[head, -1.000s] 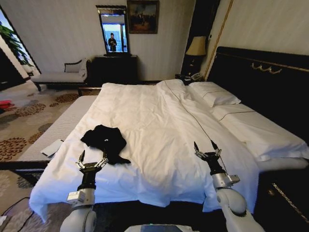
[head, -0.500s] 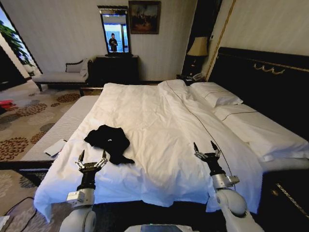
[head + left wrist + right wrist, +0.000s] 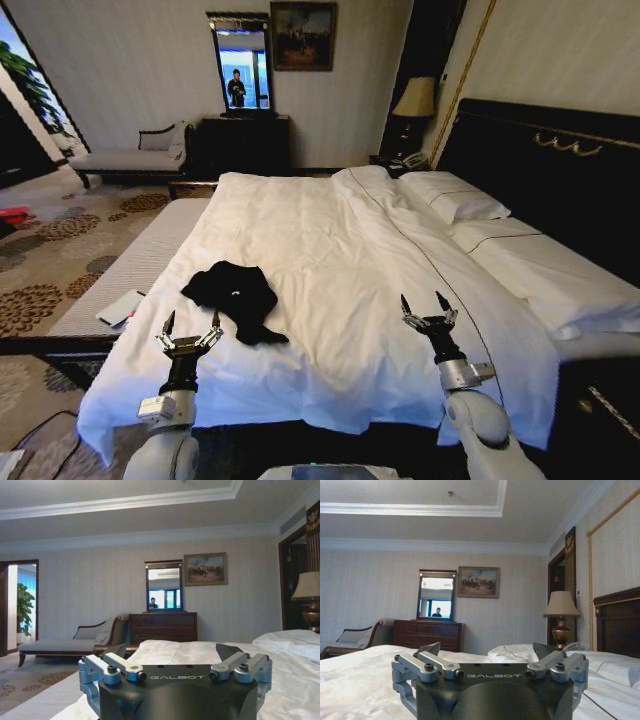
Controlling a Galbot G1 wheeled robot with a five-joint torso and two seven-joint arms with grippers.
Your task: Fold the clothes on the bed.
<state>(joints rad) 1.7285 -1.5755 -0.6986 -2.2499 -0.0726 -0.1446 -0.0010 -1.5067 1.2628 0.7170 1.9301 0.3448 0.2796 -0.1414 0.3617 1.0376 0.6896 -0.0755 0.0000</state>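
Note:
The clothes (image 3: 236, 297) are one crumpled black T-shirt with a small white mark, lying on the near left part of the bed (image 3: 330, 250). The bed has white duvet, pillows and a dark headboard with gold ornament. My left gripper (image 3: 190, 329) is open, held up over the bed's near edge just in front of the T-shirt and not touching it. Over the near right part of the duvet my right gripper (image 3: 427, 308) is also open and holds nothing. Both wrist views look across the white bedding (image 3: 280, 680) toward the far wall.
A pale flat item (image 3: 122, 307) lies on the bench at the bed's left side. A dark dresser with mirror (image 3: 243, 140) and a chaise (image 3: 125, 157) stand at the far wall. A lamp (image 3: 413, 100) stands by the headboard (image 3: 545, 170). Patterned carpet lies to the left.
The whole head view has shifted: the bed and T-shirt sit slightly further right and lower in the picture. Both grippers hold the same open pose.

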